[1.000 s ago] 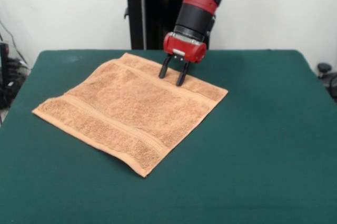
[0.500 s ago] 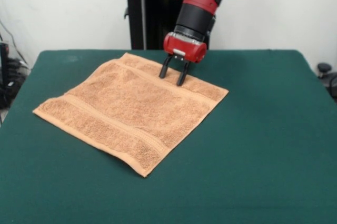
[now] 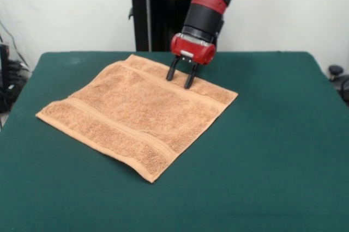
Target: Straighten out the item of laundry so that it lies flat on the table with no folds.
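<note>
Looking at the towel (image 3: 136, 115), it lies spread out on the green surface (image 3: 272, 150), nearly flat. The jaws of the gripper (image 3: 180, 78) are apart, tips low over its far edge. A slow, soft pull outward should smooth it.

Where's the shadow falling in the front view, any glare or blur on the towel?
Front view: lighting even, no glare; the towel shows crisp terry texture with only a thin shadow along its near edges on the table; the gripper is sharp, fingers apart, with no distinct shadow visible beneath it.
</note>
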